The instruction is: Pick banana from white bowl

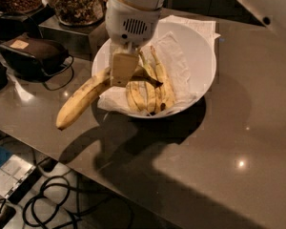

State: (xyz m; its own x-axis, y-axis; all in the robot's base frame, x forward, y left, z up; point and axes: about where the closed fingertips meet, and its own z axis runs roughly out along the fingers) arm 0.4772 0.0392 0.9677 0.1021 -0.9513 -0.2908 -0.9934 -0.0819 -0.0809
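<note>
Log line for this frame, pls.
phase: carry | end effector: over white bowl, shut on banana near stem end | banana: far end juts past rim over counter | smaller bananas: in bowl

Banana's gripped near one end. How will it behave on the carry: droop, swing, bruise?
Likely stiff: the banana holds its curve though the gripper clamps it near one end. May pivot downward, since most of it overhangs the white bowl. Speckled skin suggests ripeness; could bruise.
</note>
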